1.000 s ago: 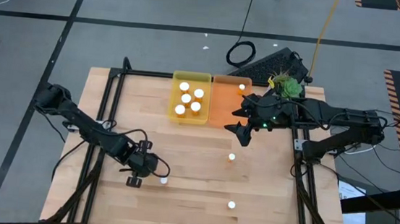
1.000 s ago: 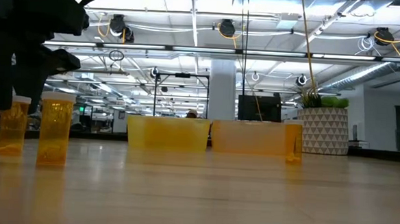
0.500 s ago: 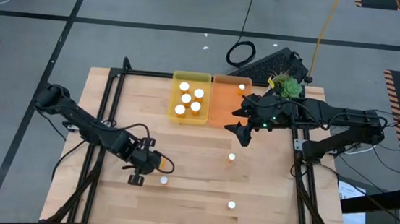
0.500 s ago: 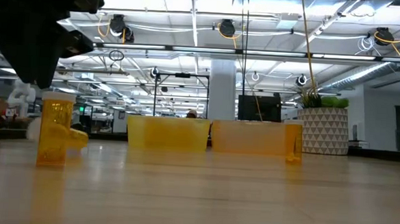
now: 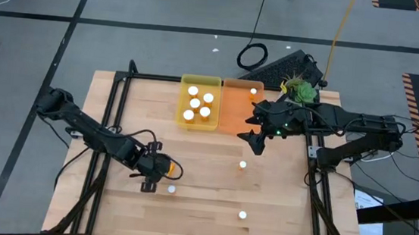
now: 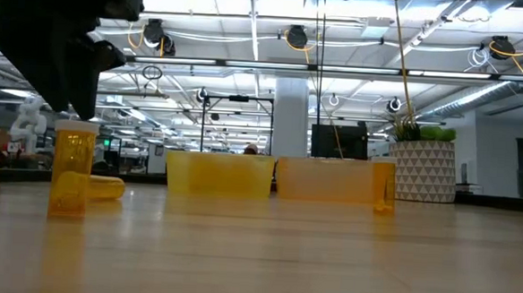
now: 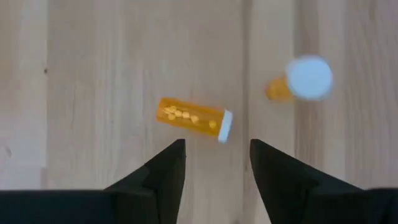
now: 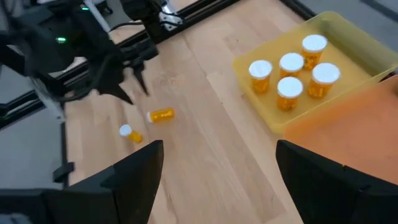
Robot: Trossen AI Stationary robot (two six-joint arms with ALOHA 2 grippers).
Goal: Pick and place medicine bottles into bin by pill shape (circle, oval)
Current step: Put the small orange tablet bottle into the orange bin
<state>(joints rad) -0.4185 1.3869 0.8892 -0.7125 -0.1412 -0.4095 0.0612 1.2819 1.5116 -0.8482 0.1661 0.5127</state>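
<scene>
Left gripper (image 7: pixel 214 163) open, holding nothing — poised over the tipped bottle (image 7: pixel 193 119) just beside an upright bottle (image 7: pixel 303 79), likely lining up for regrasp. Right gripper (image 5: pixel 252 139) waits open near the orange tray (image 5: pixel 234 113).

Open wood btwn the two loose upright bottles (image 5: pixel 242 164) and (image 5: pixel 243 215) w/ nothing in the way, but tight near left gripper (image 5: pixel 149 175): toppled bottle (image 7: pixel 194 119) just ahead of open fingers, upright bottle (image 7: pixel 303 79) close beside; yellow tray (image 5: pixel 183 100) crowded w/ five bottles.
</scene>
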